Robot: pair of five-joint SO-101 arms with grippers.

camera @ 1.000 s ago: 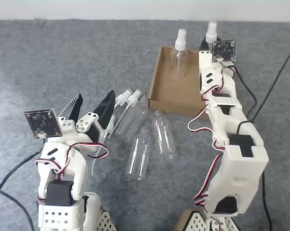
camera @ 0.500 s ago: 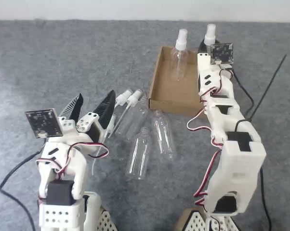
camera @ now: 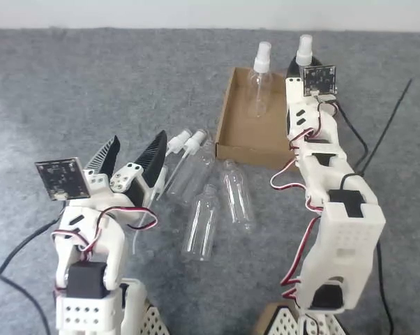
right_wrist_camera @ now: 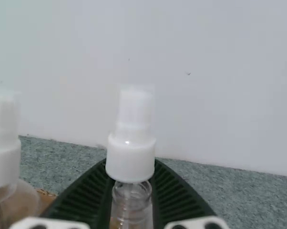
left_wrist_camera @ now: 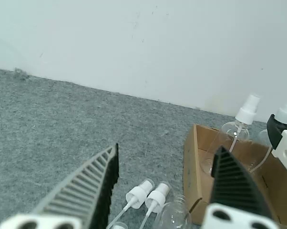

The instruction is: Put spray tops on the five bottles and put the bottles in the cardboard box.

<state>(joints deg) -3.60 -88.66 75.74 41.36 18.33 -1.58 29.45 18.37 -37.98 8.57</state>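
Showing in high view: right gripper (camera: 302, 68) clamps held bottle (camera: 305, 47) upright at cardboard box (camera: 224, 122) far edge; second bottle (camera: 259, 84) stands inside; 3 loose bottles (camera: 201, 223) lie on carpet (camera: 70, 91).
Left wrist view: left gripper (left_wrist_camera: 169, 148) spread wide, empty, above 2 spray tops (left_wrist_camera: 139, 192).
Right wrist view: jaws pinch the held bottle's neck.

The right claw (camera: 298, 64), clamped on a capped bottle (camera: 305, 46), has lowered slightly. This brings the bottle a little closer to the carpet. Most of the shift came early.
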